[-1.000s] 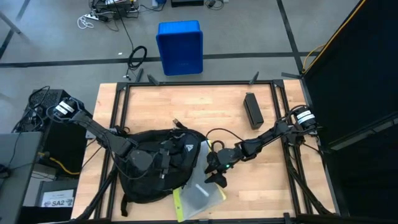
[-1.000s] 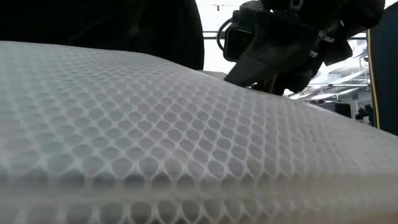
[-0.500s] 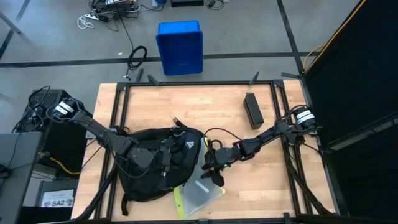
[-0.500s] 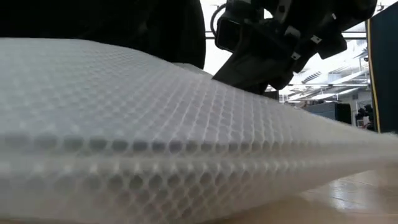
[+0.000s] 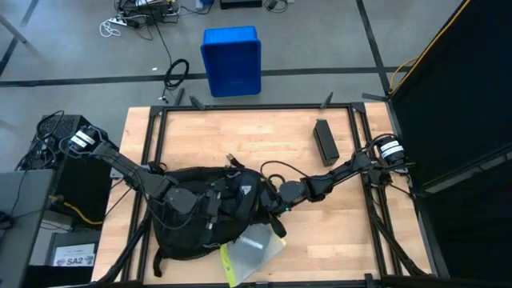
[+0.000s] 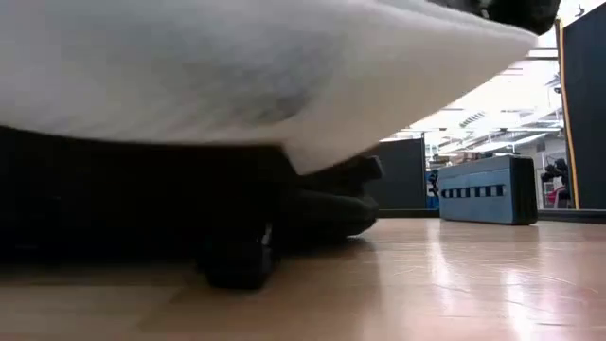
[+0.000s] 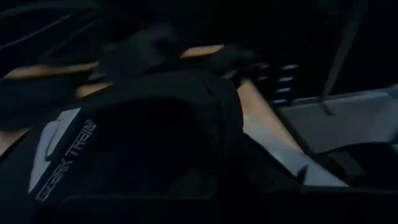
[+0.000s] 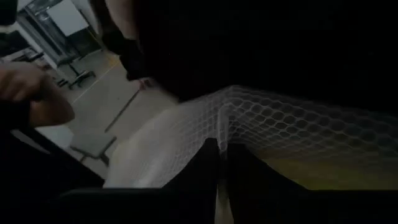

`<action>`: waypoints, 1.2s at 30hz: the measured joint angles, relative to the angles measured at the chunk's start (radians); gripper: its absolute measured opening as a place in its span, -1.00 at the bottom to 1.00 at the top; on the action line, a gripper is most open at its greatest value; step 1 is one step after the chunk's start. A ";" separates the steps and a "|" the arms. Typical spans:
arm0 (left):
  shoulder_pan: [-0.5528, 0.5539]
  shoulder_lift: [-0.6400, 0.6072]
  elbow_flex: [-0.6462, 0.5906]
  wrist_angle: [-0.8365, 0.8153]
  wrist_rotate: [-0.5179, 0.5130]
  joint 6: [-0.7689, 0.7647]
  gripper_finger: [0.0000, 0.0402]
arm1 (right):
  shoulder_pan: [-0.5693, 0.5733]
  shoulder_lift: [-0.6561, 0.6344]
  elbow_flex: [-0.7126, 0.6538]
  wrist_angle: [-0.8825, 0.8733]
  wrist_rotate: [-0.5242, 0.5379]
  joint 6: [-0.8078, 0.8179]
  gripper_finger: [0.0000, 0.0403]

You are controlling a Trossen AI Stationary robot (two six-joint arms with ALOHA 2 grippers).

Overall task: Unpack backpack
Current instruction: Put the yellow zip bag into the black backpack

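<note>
Wooden table [image 5: 264, 136] carries the black backpack [image 5: 204, 212] near its front left. Left gripper [image 5: 178, 200] rests closed on the backpack; right gripper [image 5: 274, 210] pinches a white mesh pouch [image 5: 252, 246] beside it.

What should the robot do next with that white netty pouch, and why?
Probably pull the pouch away from the backpack. The right gripper is shut on the pouch's mesh edge, and part of the pouch is tucked under the backpack's side. The left gripper rests shut on the backpack, steadying it.
</note>
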 joint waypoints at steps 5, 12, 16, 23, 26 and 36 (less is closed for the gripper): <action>0.001 0.000 0.013 0.108 0.197 0.090 -1.00 | -0.007 0.000 0.091 -0.049 -0.014 -0.048 -1.00; 0.002 0.000 0.080 0.124 0.328 0.126 -1.00 | 0.004 -0.002 0.283 -0.320 0.181 -0.212 -1.00; 0.003 0.000 0.089 0.127 0.360 0.128 -1.00 | -0.004 -0.002 0.312 -0.356 0.287 -0.243 -1.00; 0.001 0.000 0.089 0.060 0.352 0.127 -1.00 | -0.020 -0.002 0.312 -0.423 0.208 -0.263 -0.90; 0.001 0.000 0.082 0.047 0.346 0.125 -1.00 | -0.004 -0.003 0.312 -0.423 0.199 -0.303 -0.69; 0.002 0.010 0.081 0.015 0.327 0.116 -1.00 | 0.049 -0.068 0.312 -0.593 0.437 -0.458 0.30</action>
